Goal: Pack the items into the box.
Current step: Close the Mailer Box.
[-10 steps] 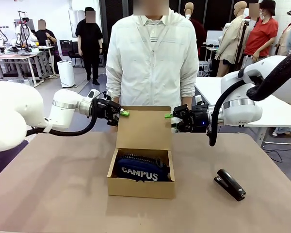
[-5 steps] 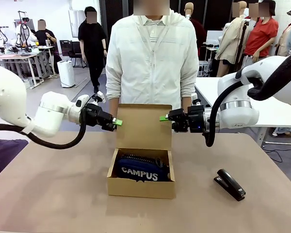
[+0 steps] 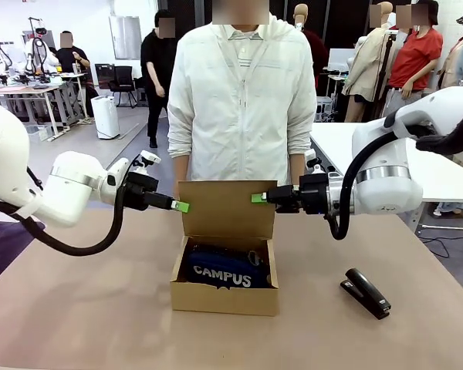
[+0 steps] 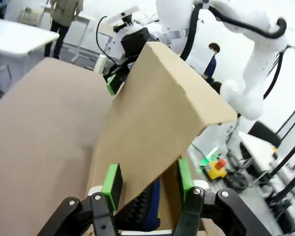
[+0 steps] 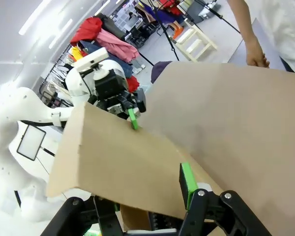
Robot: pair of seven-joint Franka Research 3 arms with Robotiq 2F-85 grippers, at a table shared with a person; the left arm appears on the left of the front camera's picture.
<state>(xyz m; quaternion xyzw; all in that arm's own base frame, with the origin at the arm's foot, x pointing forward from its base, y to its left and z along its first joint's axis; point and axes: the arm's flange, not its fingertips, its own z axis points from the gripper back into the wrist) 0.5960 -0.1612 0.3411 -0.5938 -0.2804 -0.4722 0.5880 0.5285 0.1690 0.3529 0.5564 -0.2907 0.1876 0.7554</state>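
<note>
From my remote station: the brown corrugated box (image 3: 224, 270) sits mid-table, its flat lid flap (image 3: 226, 208) raised upright. My left gripper (image 3: 181, 206) and right gripper (image 3: 258, 198) meet the flap's two side edges. In each wrist view the green pads straddle the cardboard edge, part-open; I cannot tell whether they clamp it. Inside lies the navy fabric pouch (image 3: 224, 270), soft, zippered, lettered "CAMPUS". A glossy black stapler (image 3: 365, 292) rests apart on the matte tan table (image 3: 85, 301).

Both grippers (image 3: 180, 206) (image 3: 259, 198) flank the box's (image 3: 224, 296) raised lid (image 3: 226, 208)
</note>
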